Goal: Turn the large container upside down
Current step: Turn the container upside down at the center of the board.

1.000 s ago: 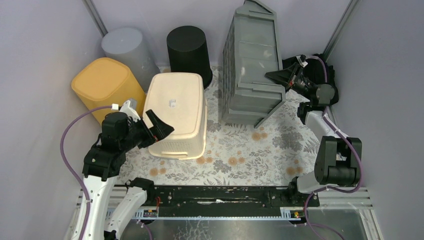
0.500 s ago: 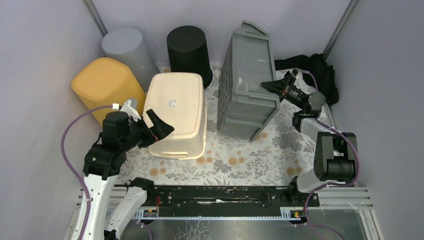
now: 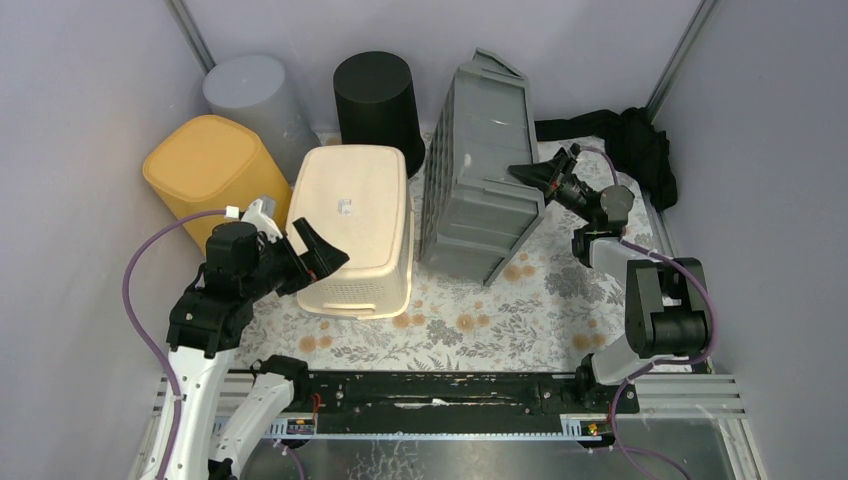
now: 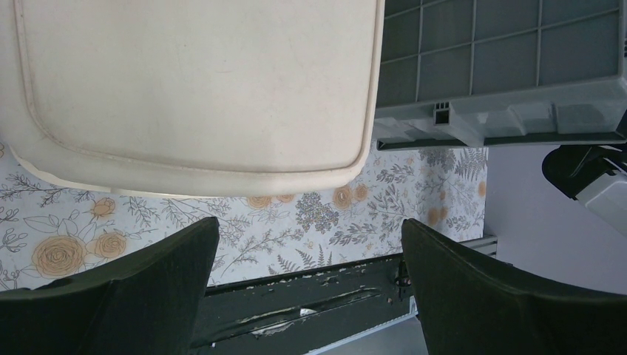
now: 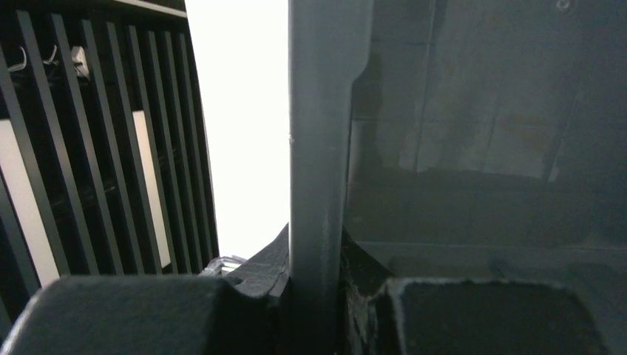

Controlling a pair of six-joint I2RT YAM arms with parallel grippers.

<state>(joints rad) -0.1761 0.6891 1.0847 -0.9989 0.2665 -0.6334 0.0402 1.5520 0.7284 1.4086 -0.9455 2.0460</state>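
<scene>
Right end effector point(image 3: 530, 176) grips the tilted grey container point(image 3: 472, 165).

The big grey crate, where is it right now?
In the top view, the big grey crate stands tilted right of centre on the table, between the cream bin on its left and the right gripper, which is clamped on its rim.

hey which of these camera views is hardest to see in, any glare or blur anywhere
Right wrist view: worst; mostly dark, a blown-out white strip beside the rim of the large container, right end effector blurred up close. Left wrist view: evenly lit, cream bin sharp, left end effector dark and soft. Top external view: even light, sharp, no glare.
</scene>
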